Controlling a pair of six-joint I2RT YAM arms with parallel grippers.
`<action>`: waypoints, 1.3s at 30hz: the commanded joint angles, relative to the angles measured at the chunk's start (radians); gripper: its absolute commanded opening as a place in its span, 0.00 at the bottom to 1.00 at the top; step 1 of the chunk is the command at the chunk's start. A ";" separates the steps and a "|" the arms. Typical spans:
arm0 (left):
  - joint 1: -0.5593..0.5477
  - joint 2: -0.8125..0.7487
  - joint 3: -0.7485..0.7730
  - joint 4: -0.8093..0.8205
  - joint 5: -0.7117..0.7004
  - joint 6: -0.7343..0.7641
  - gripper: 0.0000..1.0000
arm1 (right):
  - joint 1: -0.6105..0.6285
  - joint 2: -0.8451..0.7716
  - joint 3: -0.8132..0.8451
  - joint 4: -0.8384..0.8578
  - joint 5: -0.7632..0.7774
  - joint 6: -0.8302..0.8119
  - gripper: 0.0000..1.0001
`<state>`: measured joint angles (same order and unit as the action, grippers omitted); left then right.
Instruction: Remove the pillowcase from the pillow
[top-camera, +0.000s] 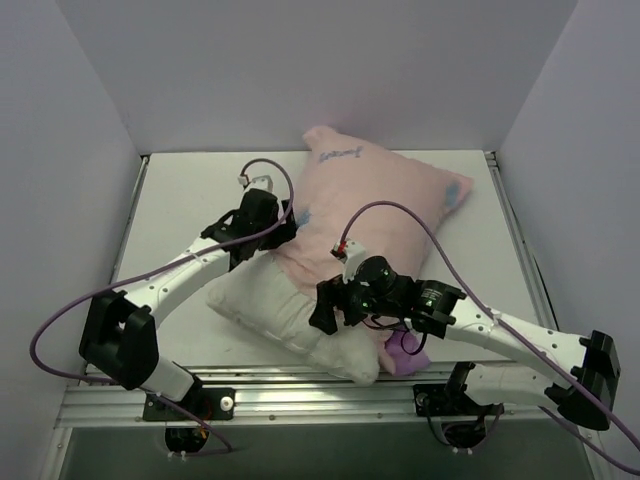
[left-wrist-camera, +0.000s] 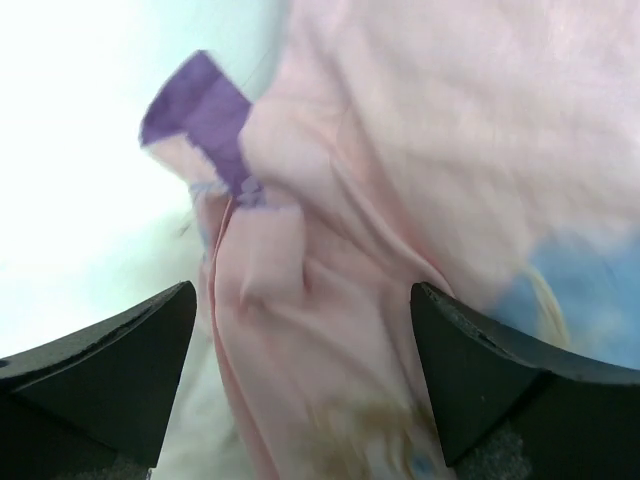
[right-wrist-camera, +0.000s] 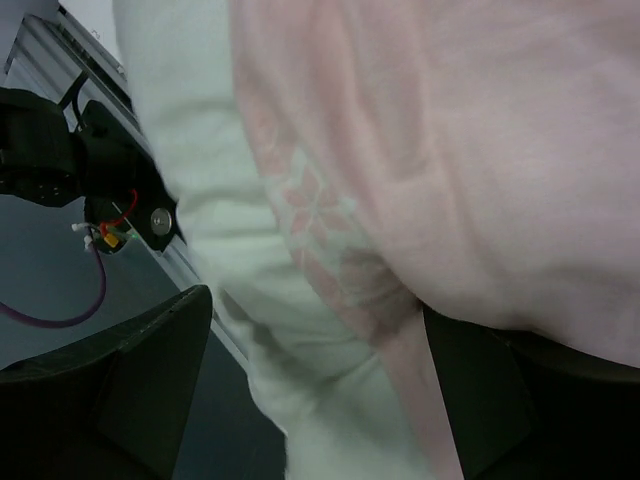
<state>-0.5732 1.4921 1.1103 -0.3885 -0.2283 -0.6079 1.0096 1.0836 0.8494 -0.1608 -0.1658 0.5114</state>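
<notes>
Weighing the risks, we worry most that the right claw (right-wrist-camera: 320, 400) will bite cloth and stuffing together. Its fingers stand spread wide. Between them sit both the white pillow (top-camera: 270, 305) and the bunched pink hem of the pillowcase (top-camera: 380, 190). If it closes there and pulls, the cushion would likely come along with the cover instead of sliding out of it.

A second risk is the near edge. The bare end of the pillow lies right at the front of the surface (top-camera: 180, 200), and in the right wrist view it seems to reach over the metal rail (right-wrist-camera: 150, 225). A tug toward the arm bases could tip the whole bundle off.

The left claw (left-wrist-camera: 300, 400) is also spread and grips nothing. It sits at the left side of the cover, with wrinkled pink fabric running up between its fingers and a purple flap (left-wrist-camera: 200, 115) just beyond. If it closes only on a loose fold, we think the thin cloth could slip free.

The pillowcase covers the far part of the pillow and leaves the near left end bare. A small purple piece of it shows under the right arm.
</notes>
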 joint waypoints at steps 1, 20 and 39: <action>-0.028 -0.001 0.140 0.145 0.106 0.060 0.97 | 0.004 0.050 0.045 0.047 0.010 0.012 0.82; 0.116 -0.426 -0.035 -0.119 0.205 0.077 0.94 | -0.282 0.288 0.225 0.110 0.057 -0.177 0.80; 0.035 -0.260 -0.323 0.295 0.606 0.007 0.94 | -0.310 -0.128 -0.021 -0.082 0.506 0.088 0.85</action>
<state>-0.5247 1.1950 0.7670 -0.1902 0.3355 -0.5987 0.7136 0.9817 0.8822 -0.2291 0.2371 0.5278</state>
